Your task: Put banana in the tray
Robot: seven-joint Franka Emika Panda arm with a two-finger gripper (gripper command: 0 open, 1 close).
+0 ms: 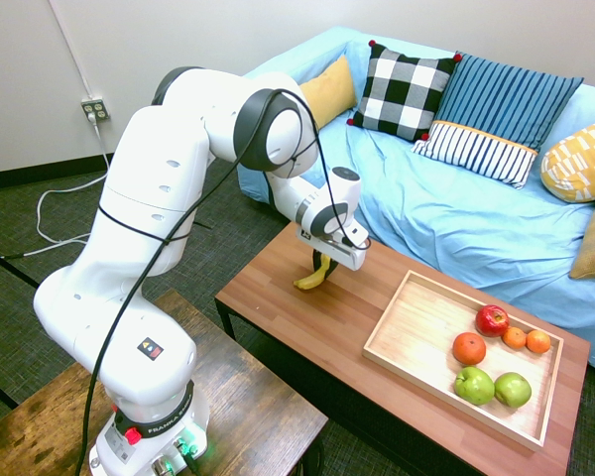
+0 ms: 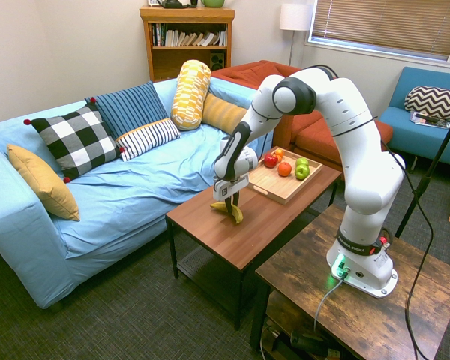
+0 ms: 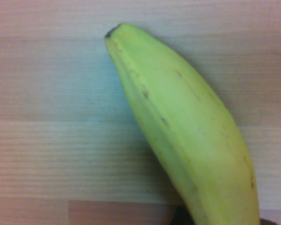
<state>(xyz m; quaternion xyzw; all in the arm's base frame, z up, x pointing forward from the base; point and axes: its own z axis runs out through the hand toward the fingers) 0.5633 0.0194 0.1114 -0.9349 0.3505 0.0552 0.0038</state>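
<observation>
The banana (image 3: 187,140) fills the wrist view at close range, yellow-green with small brown flecks and a dark tip, over the reddish wood grain of the bench (image 1: 307,327). In the exterior views the tool (image 1: 322,266) points straight down and pinches the banana near one end, so the fruit hangs curved below the dark fingers; whether its low end touches the bench or hangs just clear of it cannot be told. It is near the end of the bench away from the tray (image 1: 416,327), close to the edge facing the sofa (image 1: 456,218). The tray is pale wood with a low rim and sits well apart from the banana, toward the other end of the bench. Its half nearer the banana is bare; the far half holds a red apple (image 1: 492,319), three oranges (image 1: 469,348) and two green apples (image 1: 474,385) grouped together. Between banana and tray the bench top lies open. The blue-covered sofa runs along the long side of the bench, carrying a checked cushion (image 1: 405,89), striped cushions (image 1: 501,99) and yellow ones. The only readable print is "FRANKA" on the arm's base. A darker rustic table (image 1: 248,416) bears the arm.
</observation>
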